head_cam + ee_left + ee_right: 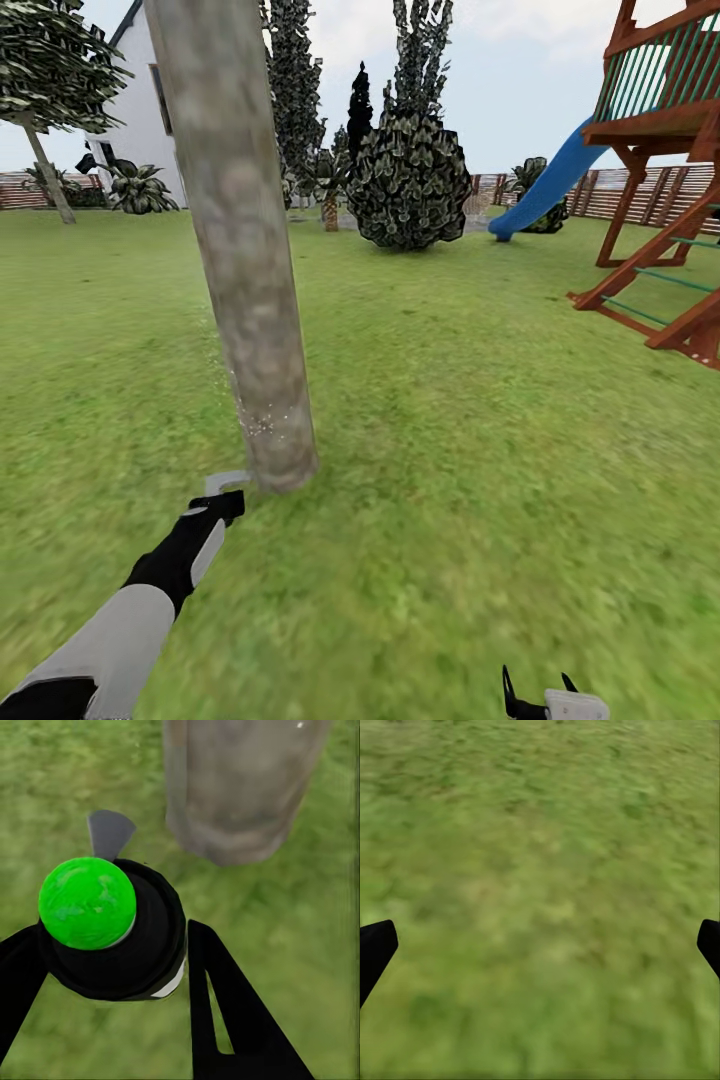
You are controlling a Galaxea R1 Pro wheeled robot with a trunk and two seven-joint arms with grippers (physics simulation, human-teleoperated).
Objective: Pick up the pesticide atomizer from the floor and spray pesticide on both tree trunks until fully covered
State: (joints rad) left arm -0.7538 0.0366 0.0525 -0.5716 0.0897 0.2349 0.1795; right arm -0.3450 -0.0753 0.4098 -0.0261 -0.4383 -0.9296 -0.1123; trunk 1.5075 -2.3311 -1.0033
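The left gripper (112, 967) is clamped on the sprayer (112, 930), a round black thing with a bright green ball on top, and its two black fingers (232, 1020) press on either side of it. A small grey nozzle (110, 832) sticks out of the sprayer on the far side from the gripper and points at the foot of the tree trunk (240, 787). In the head view the left gripper (222, 505) is low over the grass (480, 420), at the end of a white and black arm (130, 620), and the grey nozzle tip (225, 483) is just beside the bottom of the trunk (245, 250). The trunk is thick and pale grey with darker spots, it leans a little, and it is much wider than the gripper. Tiny white specks (258, 425) hang by the trunk just above the gripper. The right gripper (540, 700) is low and well apart from the trunk, on the other side from the left gripper. In its own camera its two black fingertips (375, 949) are spread wide apart with nothing but grass between them, so it is let go and holds nothing. Far beyond the left gripper, past the trunk, there is a round dark bush (408, 180), a white house (150, 110), a second tree (50, 90) with a thin pale trunk, a brown fence (640, 190), a blue slide (550, 180) and a brown wooden climbing frame (670, 180).
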